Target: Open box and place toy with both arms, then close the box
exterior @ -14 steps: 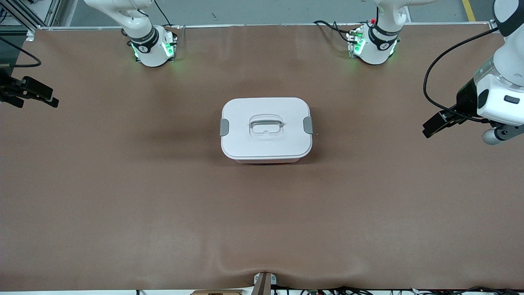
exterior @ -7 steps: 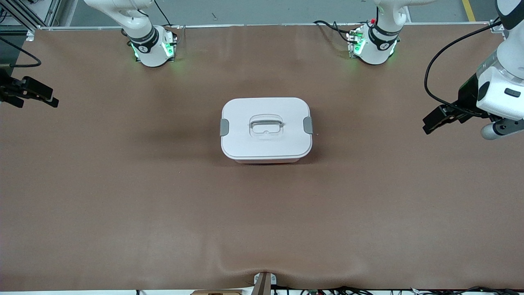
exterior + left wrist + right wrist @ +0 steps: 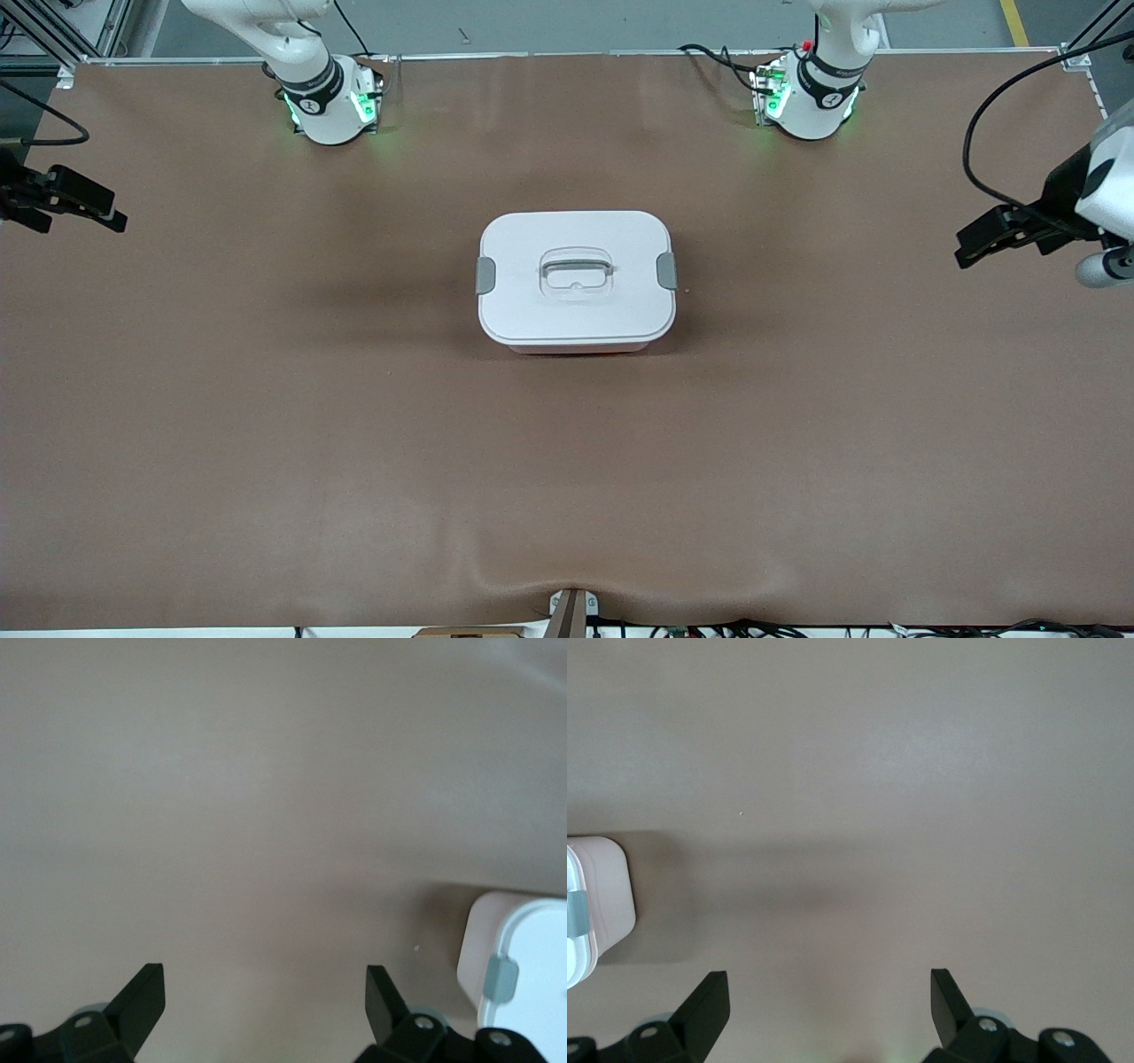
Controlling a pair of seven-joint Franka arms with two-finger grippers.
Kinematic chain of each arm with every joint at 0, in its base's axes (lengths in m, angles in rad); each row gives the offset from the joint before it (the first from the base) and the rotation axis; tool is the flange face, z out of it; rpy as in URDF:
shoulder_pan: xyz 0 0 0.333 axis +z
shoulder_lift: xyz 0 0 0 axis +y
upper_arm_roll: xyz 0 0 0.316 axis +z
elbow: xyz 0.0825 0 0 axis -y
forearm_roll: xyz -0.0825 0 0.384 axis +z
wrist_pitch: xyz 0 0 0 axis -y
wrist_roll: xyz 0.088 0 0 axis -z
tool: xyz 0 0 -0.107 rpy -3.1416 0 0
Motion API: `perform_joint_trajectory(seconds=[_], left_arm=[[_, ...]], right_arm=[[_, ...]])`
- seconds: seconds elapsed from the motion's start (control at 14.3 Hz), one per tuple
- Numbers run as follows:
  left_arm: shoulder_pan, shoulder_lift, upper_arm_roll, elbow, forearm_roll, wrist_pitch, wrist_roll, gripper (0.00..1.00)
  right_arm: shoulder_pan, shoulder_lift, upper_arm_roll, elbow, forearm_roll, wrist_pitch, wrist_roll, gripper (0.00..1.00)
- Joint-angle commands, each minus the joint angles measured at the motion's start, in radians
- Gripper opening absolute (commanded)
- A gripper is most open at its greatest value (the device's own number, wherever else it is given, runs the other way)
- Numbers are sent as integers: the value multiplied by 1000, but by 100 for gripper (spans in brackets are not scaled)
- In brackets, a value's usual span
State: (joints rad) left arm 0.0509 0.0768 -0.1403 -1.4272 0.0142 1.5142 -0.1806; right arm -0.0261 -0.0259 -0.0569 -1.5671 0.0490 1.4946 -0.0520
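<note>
The box (image 3: 576, 282) sits closed in the middle of the brown table (image 3: 266, 425), its white lid (image 3: 576, 306) on, a grey clip (image 3: 485, 275) at each short side and the recessed handle (image 3: 577, 268) in the centre. No toy shows in any view.

The left hand (image 3: 988, 241) hangs in the air well apart from the box, over the left arm's end of the table, its black fingers (image 3: 142, 997) spread wide with nothing between them and pointing straight down at the table.

The right hand (image 3: 75, 206) hangs over the right arm's end of the table, also well apart from the box, fingers (image 3: 709, 1001) spread and empty, and pointing straight down at the table.
</note>
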Motion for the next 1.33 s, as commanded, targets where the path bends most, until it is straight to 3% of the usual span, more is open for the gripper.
perform_joint_trajectory(seconds=[0.0,0.21,0.49,1.26], left_arm=[[-25,-48,51,-15,-33,-19,105,100],[-59,-66,102,-22,-33,-61,127,100],[-62,-141,99,-128,-33,-49,127,100],[-65,-131,105,-111,-19,-40,185,100]], right_arm=[[2,-16,3,-2,-14,-10,7,100],[2,-16,3,-4,-14,-10,7,100],[0,-16,3,-2,-14,-10,7,100],[-5,-14,0,1,-17,-10,3,100]])
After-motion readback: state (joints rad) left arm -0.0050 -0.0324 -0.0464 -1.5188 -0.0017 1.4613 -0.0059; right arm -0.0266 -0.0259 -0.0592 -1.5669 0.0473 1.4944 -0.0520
